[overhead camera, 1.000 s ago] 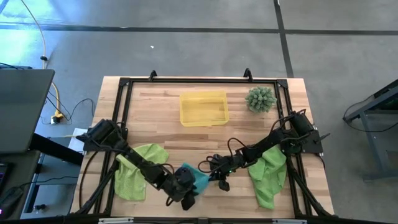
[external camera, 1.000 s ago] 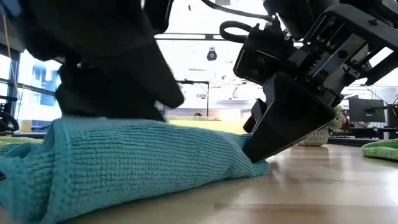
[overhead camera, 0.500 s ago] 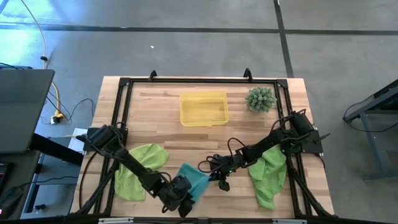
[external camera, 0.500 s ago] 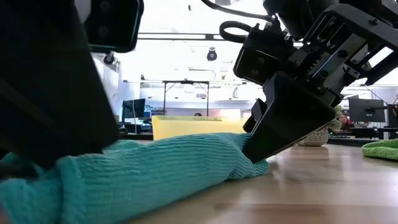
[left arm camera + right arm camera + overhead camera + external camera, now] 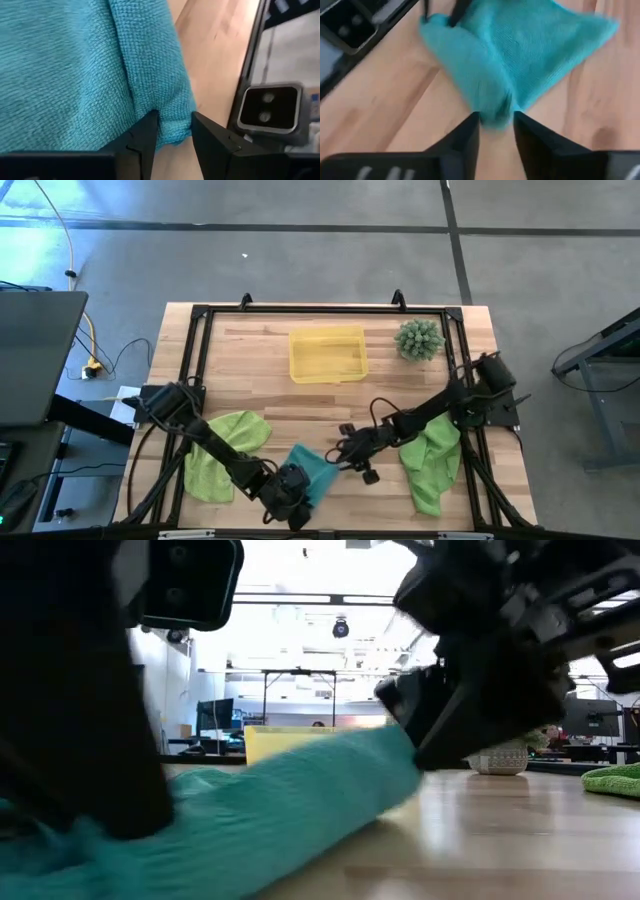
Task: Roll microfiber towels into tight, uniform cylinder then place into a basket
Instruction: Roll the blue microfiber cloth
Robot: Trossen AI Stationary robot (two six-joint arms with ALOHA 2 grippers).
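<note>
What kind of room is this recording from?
Probably a robotics lab or open workshop: a wooden table in a black frame stands on bare concrete floor, a monitor and desks show in the room behind, and a yellow cable trails across the floor.

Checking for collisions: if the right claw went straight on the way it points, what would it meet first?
Most likely the teal towel, whose folded end sits between the right claw's fingers; the left arm lies beyond.
</note>
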